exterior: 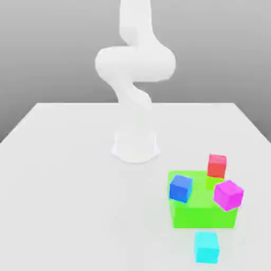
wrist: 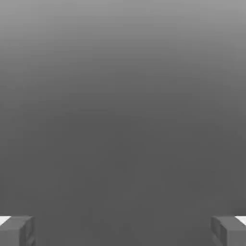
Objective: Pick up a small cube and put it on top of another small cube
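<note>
A pale table (exterior: 74, 185) spreads out under a grey backdrop, and my white arm (exterior: 136, 63) rises from it. My gripper (wrist: 123, 233) is released, its two fingers wide apart with nothing between them. The cyan cube (exterior: 206, 247) sits on the table in front of the green block (exterior: 204, 216), near it. The blue cube (exterior: 180, 189), the red cube (exterior: 217, 166) and the magenta cube (exterior: 228, 195) are around the block's top, the blue one towards the exterior view's left.

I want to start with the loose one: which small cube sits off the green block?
The cyan cube; it rests on the table, unlike the blue and magenta cubes.
</note>
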Robot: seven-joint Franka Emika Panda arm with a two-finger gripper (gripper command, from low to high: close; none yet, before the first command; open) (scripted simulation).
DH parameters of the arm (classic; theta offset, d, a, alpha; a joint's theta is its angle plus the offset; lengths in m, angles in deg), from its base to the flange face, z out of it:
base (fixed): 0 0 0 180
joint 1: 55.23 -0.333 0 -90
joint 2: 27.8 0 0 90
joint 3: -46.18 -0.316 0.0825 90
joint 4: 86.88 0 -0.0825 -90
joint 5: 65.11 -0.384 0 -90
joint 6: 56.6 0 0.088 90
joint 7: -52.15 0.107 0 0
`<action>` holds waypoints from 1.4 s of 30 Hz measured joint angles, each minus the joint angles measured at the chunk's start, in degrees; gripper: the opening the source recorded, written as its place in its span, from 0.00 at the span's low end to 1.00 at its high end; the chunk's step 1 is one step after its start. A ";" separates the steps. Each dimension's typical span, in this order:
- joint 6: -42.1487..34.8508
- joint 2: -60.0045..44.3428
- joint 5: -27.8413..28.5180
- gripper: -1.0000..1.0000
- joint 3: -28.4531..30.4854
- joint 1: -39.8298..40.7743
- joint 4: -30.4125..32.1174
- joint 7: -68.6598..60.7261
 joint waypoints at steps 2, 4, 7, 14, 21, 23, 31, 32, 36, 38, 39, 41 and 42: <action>1.68 -4.41 0.98 0.50 -2.04 0.84 0.68 2.42; 3.27 -8.62 2.05 0.50 -3.89 1.50 1.32 4.81; 5.63 -14.85 3.79 0.50 -6.54 2.36 2.27 8.48; 11.07 -29.46 8.33 0.50 -11.52 3.18 4.47 17.36; 16.61 -43.89 11.65 0.50 -13.74 0.90 6.70 25.37; 18.29 -47.86 11.75 0.50 -14.03 0.12 7.38 27.05; 28.01 -63.85 15.16 0.50 -10.49 -5.23 7.02 33.11; 29.36 -65.62 16.10 0.00 -9.34 -6.19 6.63 33.83; 29.43 -65.62 16.13 0.00 -9.35 -6.19 6.63 33.87; 30.11 -66.52 16.71 0.00 -8.86 -6.55 6.43 34.30; 29.64 -65.91 16.37 0.00 -9.26 -6.23 6.57 34.06; 27.30 -62.82 14.43 0.00 -11.10 -4.80 7.29 32.60; 25.86 -60.89 13.13 0.00 -12.12 -4.05 7.74 31.63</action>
